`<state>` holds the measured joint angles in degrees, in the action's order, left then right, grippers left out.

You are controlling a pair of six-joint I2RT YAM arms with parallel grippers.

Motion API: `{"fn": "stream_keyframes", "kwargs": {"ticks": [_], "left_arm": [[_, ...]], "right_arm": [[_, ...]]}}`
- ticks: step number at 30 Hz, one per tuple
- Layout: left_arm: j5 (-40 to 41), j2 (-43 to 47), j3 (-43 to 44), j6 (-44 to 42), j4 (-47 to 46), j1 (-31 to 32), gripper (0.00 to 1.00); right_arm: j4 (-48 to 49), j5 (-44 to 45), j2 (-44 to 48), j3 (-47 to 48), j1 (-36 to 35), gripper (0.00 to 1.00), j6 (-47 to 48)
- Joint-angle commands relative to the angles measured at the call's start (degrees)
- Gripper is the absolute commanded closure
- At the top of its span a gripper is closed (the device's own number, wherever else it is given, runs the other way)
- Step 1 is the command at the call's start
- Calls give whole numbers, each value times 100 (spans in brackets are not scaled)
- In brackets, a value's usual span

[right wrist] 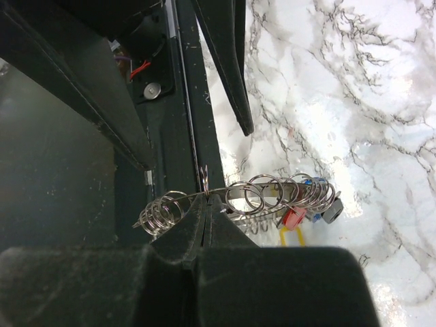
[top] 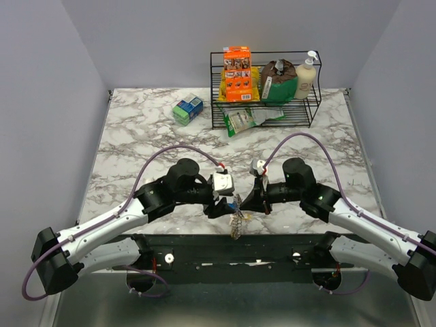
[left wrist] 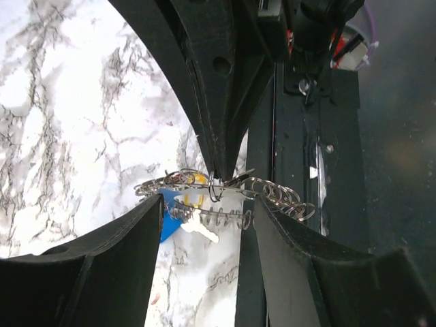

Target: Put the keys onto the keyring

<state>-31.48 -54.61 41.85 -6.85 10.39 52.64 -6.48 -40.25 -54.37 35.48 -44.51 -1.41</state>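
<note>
Left wrist: keyring (left wrist: 272,194) hangs over the table's (top: 136,129) near edge, its long axis crosswise between the spread fingers of the left gripper (left wrist: 208,204). The right gripper (right wrist: 206,204) pinches its wire from the opposite side. Keys (right wrist: 294,216) are bunched at one end. The left is nearest to close on it.

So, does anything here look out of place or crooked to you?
The green packet on the lower shelf of the wire rack lies askew, its left end poking out past the frame onto the table. Also, the keyring pinched in the right fingers hangs right at the table's near edge, partly over the black rail.
</note>
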Motion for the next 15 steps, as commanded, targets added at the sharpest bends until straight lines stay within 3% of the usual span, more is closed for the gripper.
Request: {"fn": "stream_keyframes", "kwargs": {"ticks": [1, 7, 14, 15], "left_arm": [[-24, -234, 359, -299, 499, 27, 36], [-191, -638, 526, -360, 411, 27, 41], [-305, -999, 746, -580, 648, 27, 67], [-314, -1008, 755, -598, 683, 27, 67]], "right_arm": [[85, 35, 23, 160, 21, 99, 79], [103, 17, -3, 134, 21, 100, 80], [147, 8, 14, 90, 21, 100, 71], [156, 0, 31, 73, 21, 99, 71]]}}
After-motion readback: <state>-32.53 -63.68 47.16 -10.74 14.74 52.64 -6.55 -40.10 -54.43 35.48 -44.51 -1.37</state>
